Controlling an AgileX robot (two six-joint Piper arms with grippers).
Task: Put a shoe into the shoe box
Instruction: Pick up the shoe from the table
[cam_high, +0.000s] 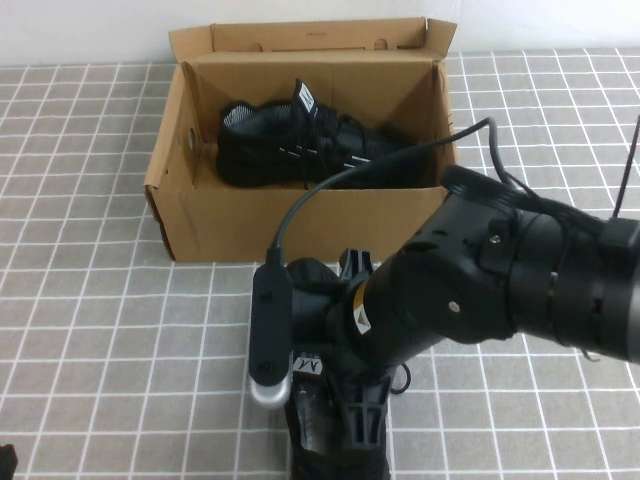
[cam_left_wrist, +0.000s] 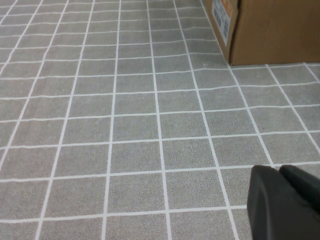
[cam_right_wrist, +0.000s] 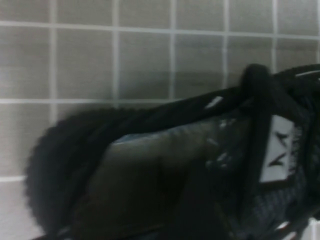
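High view: shoe box (cam_high: 205, 225) contains one shoe (cam_high: 300, 145).

I see matt brown corrugated cardboard shoe box (cam_high: 250, 225); black knit cloth shoe (cam_right_wrist: 165, 165) in front of it; matt grey tiled tabletop (cam_left_wrist: 125, 130), slightly rough.

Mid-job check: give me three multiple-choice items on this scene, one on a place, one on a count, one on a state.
1. The right pincer is: A over the near shoe; B inside the box; C beside the left arm.
2. Shoes in the box: A none; B one; C two.
3. The left pincer, low over the tiles, is: A open; B shut; C holding a shoe.

Answers: A, it hangs above the near shoe; B, one boxed shoe lies inside; B, its fingers meet with nothing between.
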